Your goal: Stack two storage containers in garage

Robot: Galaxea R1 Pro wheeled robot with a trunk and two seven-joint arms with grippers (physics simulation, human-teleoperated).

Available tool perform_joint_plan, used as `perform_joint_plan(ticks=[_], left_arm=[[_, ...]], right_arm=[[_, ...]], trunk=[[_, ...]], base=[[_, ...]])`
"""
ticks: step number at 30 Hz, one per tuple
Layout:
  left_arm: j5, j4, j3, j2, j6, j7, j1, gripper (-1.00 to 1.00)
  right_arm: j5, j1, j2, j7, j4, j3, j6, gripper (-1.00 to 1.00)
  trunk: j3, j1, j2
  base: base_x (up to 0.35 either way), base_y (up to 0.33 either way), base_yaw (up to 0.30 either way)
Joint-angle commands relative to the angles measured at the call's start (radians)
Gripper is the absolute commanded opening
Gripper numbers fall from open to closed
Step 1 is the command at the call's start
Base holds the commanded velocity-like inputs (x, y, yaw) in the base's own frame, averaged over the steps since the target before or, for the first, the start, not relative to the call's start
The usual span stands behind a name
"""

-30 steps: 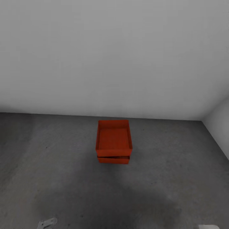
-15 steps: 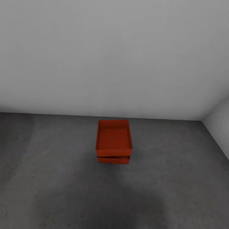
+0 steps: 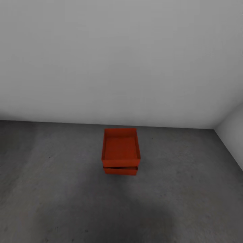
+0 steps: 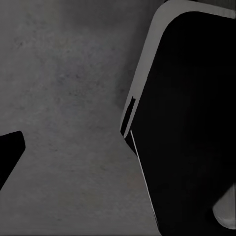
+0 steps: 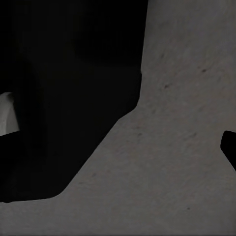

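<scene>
Grippers: jaw state unreadable from either wrist camera. Two orange-red rectangular thin-walled containers sit stacked, slightly skewed, on dark grey concrete floor near pale wall. Stacking looks done; I need only confirm stability.

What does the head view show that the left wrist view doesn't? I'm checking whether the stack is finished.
Head view alone: the two storage containers, the upper container stacked on the lower container, slightly askew, near the pale wall.
Left wrist view alone: a large dark rounded body close to the camera, and a small dark shape at the picture's edge; what they are cannot be told.
Both: the dark grey concrete floor, bare beneath them.
</scene>
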Motion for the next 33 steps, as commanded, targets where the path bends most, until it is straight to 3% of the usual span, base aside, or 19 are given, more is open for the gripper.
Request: perform_joint_plan(ticks=[1,33], left_arm=[[0.008,0.001,-0.008,-0.002,-0.003,0.0,0.0,1.0],[0.009,-0.001,-0.01,-0.01,-0.003,0.0,0.0,1.0]], right_arm=[[0.01,-0.001,0.0,-0.005,0.003,-0.008,-0.006,1.0],[0.013,0.001,-0.001,0.001,0.004,-0.008,-0.018,1.0]], trunk=[[0.001,0.0,-0.001],[0.051,0.0,-0.001]], base=[[0.0,0.0,0.0],[0.0,0.0,0.0]])
